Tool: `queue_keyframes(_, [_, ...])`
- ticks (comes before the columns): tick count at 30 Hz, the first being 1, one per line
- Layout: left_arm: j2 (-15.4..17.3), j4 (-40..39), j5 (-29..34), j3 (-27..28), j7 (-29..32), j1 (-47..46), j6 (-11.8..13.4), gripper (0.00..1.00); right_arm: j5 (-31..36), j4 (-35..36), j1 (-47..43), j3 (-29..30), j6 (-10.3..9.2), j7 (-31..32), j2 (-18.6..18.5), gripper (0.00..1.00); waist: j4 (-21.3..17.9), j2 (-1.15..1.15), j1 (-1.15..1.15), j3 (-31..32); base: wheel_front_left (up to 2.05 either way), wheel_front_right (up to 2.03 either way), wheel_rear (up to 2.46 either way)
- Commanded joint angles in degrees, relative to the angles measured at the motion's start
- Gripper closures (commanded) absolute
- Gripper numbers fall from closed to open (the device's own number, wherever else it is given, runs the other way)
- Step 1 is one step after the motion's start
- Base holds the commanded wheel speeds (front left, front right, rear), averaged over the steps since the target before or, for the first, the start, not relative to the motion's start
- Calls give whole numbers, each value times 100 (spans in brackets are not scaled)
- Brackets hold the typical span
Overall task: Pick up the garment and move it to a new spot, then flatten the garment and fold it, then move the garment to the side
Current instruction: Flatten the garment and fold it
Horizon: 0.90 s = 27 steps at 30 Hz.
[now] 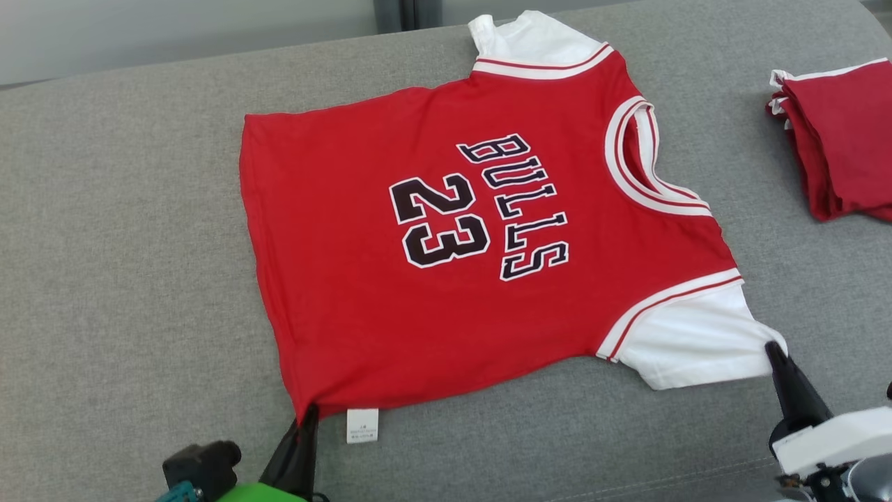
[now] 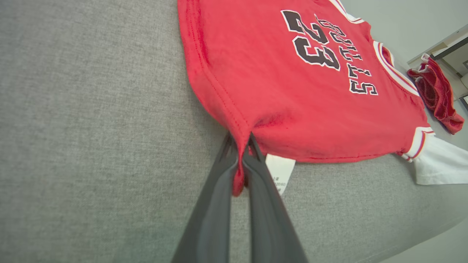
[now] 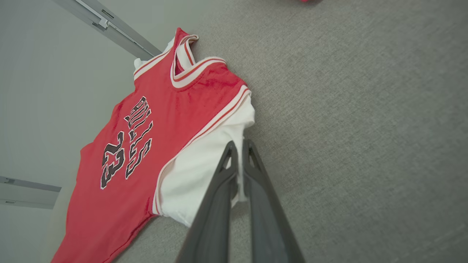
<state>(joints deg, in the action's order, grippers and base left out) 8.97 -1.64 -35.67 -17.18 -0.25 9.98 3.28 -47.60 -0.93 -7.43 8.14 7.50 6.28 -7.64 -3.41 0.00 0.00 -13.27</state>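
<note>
your left pincer [image 1: 309, 413] pinches the hem corner of the jersey [image 1: 453, 230], which is spread flat across the cushion [image 1: 104, 279]; your right pincer [image 1: 772, 347] grips its white sleeve near the front edge. folded red clothes [image 1: 843, 160] lie by the right edge.

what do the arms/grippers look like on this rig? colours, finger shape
Both have two long, dark grey fingers tapering to narrow tips, with triangular cut-outs near the ends. Behind the left gripper sit a bright green housing, a black block and a teal part. The right gripper joins a white housing.
</note>
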Motion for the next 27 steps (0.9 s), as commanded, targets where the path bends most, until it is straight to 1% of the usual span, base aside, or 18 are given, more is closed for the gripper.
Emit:
queue_keyframes(1, [62, -98, -3, -8, 115, -256, -17, 100, 56, 78, 250, 48, -3, 75, -56, 100, 1, 0, 0, 1, 0, 0, 0])
queue_keyframes(6, [252, -361, -6, 18, 744, -849, 108, 100, 167, 107, 1082, 106, -3, 514, -168, 100, 21, 0, 0, -80, 0, 0, 0])
queue_keyframes(9, [313, -457, -78, 70, 1161, -1225, 234, 100, 394, -33, 1654, 137, -3, 763, -247, 100, 41, 0, 0, -191, 0, 0, 0])
queue_keyframes(12, [391, -469, -56, 99, 1577, -1709, 364, 100, 675, -271, 2305, 84, -3, 1050, -358, 100, 105, 0, 0, -368, 0, 0, 0])
queue_keyframes(15, [360, -366, -154, 120, 1914, -2132, 452, 100, 943, -559, 2860, -22, -3, 1255, -437, 100, 165, 0, 0, -542, 0, 0, 0])
queue_keyframes(16, [401, -291, -112, 122, 2019, -2314, 488, 100, 1034, -699, 3077, -61, -3, 1311, -448, 100, 183, 0, 0, -606, 0, 0, 0])
queue_keyframes(18, [406, -117, -80, 100, 2190, -2595, 524, 100, 1217, -965, 3410, -65, -3, 1338, -493, 100, 223, 0, 0, -717, 0, 0, 0])
queue_keyframes(19, [359, -12, -125, 83, 2270, -2698, 543, 98, 1298, -1087, 3541, -56, -3, 1318, -500, 100, 246, 0, 0, -754, 0, 0, 0])
queue_keyframes(20, [366, 108, -104, 62, 2323, -2823, 535, 59, 1404, -1189, 3704, -87, -2, 1228, -507, 70, 264, 0, 0, -791, 0, 0, 0])
queue_keyframes(21, [422, 195, -10, 39, 2341, -2930, 525, 0, 1455, -1298, 3819, -109, -3, 1168, -506, 0, 267, 0, 0, -815, 0, 0, 0])
queue_keyframes(22, [459, 307, 36, 4, 2355, -3015, 527, 0, 1536, -1432, 3905, -129, -3, 1076, -511, 0, 266, 0, 0, -830, 0, 0, 0])
queue_keyframes(25, [409, 413, 27, -22, 2293, -3009, 489, 0, 1544, -1541, 4018, -230, -2, 807, -536, 0, 256, 0, 0, -829, 0, 0, 0])
queue_keyframes(27, [518, 398, 119, 34, 2164, -2859, 524, 0, 1489, -1477, 3878, -286, -3, 637, -611, 0, 241, 0, 0, -807, 0, 0, 0])
